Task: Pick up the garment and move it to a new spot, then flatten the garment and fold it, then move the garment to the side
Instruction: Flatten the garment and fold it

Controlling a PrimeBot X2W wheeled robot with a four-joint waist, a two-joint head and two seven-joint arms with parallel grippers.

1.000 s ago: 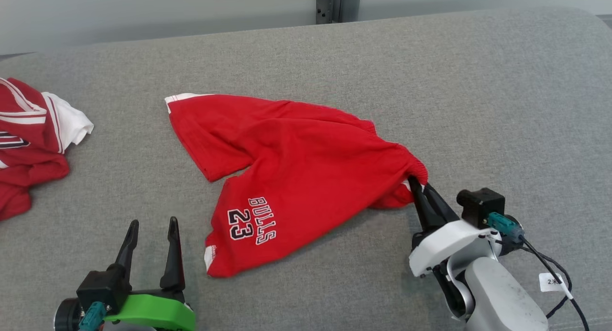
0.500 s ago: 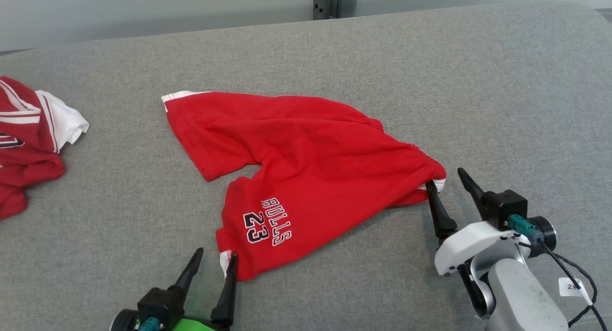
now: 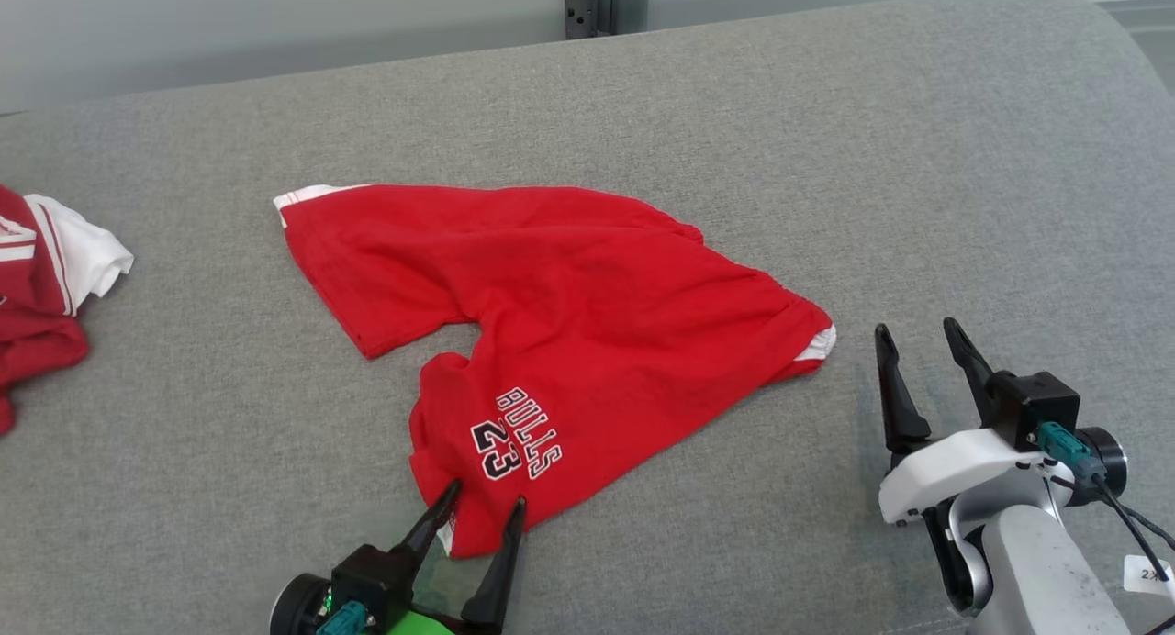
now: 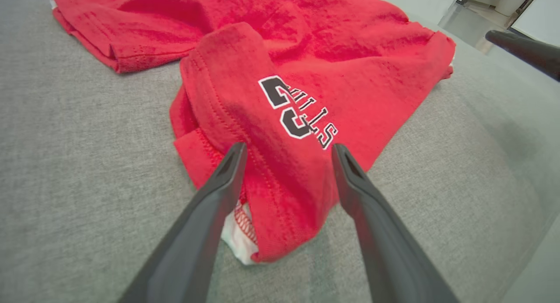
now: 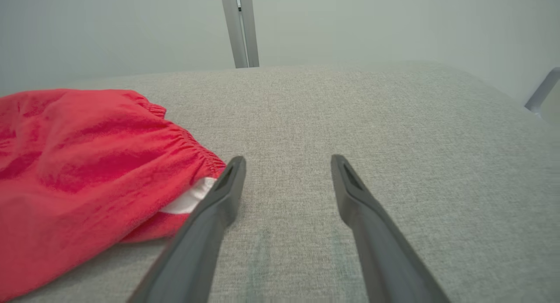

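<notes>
- Head view: the left gripper (image 3: 485, 497) reaches up from the bottom edge, low over the grey fabric surface (image 3: 826, 158), with its fingers spread wide.
- The red cloth shorts (image 3: 569, 295), printed "BULLS 23", lie rumpled in the middle of the surface. Their near leg hem sits between those parted fingers, unpinched.
- The right gripper (image 3: 916, 332) stands at the lower right, pointing away from the robot. Its fingers are parted and empty, close to the right of the elastic waistband.

Soft matt red knit cloth garment (image 3: 569, 295), coarse grey woven upholstery (image 3: 826, 158), smooth matt dark plastic fingers (image 4: 372, 215)
</notes>
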